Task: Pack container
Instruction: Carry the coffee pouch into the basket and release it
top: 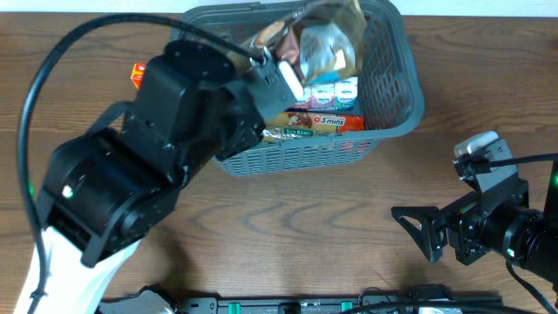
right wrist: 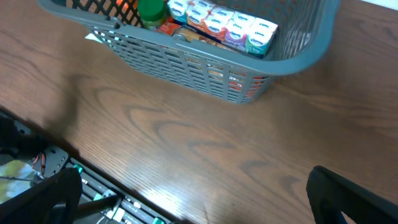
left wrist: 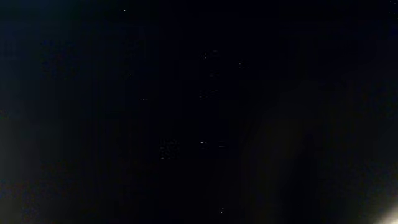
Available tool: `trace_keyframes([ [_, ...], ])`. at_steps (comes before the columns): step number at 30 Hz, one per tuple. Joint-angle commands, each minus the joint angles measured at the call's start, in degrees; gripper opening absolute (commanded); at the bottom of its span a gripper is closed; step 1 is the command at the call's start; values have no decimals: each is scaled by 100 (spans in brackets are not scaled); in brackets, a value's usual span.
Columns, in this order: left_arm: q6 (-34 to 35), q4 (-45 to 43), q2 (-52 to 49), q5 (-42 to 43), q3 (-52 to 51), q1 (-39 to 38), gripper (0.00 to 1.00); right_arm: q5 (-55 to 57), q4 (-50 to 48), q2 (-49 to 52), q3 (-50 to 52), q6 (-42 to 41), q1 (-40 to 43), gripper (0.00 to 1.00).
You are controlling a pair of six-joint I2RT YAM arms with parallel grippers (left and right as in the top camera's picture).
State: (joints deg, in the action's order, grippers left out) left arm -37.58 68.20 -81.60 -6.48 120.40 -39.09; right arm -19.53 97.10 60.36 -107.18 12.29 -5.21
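The wooden table [top: 305, 218] is crossed by the left arm [top: 148, 148], reached over the near-left corner of the container [top: 305, 155], which is set at the far edge, long axis crosswise. The left gripper's camera is dark, but its jaws are nearly shut, holding the foil bag. The right gripper [top: 417, 234], jaws spread and empty, is held well apart at near right. A foil bag [top: 327, 39] is held by the left gripper above the container; small cartons [right wrist: 224, 22] are packed inside; an orange packet [top: 138, 74], nearer the left arm, is seen outside.
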Motion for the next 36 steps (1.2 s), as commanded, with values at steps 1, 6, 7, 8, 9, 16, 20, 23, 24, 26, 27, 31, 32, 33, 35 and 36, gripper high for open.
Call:
trace_keyframes([
  [1, 175, -404, -138, 476, 258, 11, 6, -20, 15, 2, -15, -68, -50, 99],
  [6, 446, -629, -785, 476, 258, 11, 6, -20, 15, 2, -15, -68, -50, 99],
  [7, 448, -660, -916, 476, 258, 13, 6, -17, 15, 2, -15, -70, -50, 99],
  [8, 496, -697, -1049, 472, 258, 13, 6, -20, 15, 0, -15, -68, -50, 99],
  [9, 616, -772, -1176, 437, 258, 13, 6, -20, 15, 0, -15, -68, -50, 99],
  [16, 2935, -1613, -1694, 83, 258, 11, 6, -17, 15, 2, -15, -68, -50, 99],
  [20, 3829, -1731, -1628, 94, 258, 11, 6, -20, 15, 2, -15, -70, -50, 99],
  [23, 4111, -1725, -1580, 251, 258, 11, 5, -17, 15, 2, -15, -70, -50, 99],
  [24, 4148, -1725, -1572, 356, 258, 11, 32, -20, 15, 2, -15, -70, -50, 99],
  [26, 4159, -1714, -1526, 577, 258, 11, 99, -20, 15, 0, -15, -70, -48, 99],
  [27, 4164, -1711, -1488, 608, 258, 11, 99, -17, 15, 2, -15, -70, -50, 99],
  [31, 4291, -1716, -1187, 560, 258, 13, 99, -17, 15, 2, -15, -70, -50, 99],
  [32, 4454, -1714, -1099, 476, 258, 15, 98, -17, 15, 2, -15, -68, -50, 99],
  [33, 4710, -1687, -990, 271, 258, 20, 99, -17, 15, 2, -15, -68, -50, 99],
  [35, 5086, -1574, -789, -251, 258, 17, 99, -20, 15, 2, -15, -70, -50, 99],
  [36, 5250, -1491, -702, -557, 258, 17, 99, -20, 15, 2, -15, -70, -50, 99],
])
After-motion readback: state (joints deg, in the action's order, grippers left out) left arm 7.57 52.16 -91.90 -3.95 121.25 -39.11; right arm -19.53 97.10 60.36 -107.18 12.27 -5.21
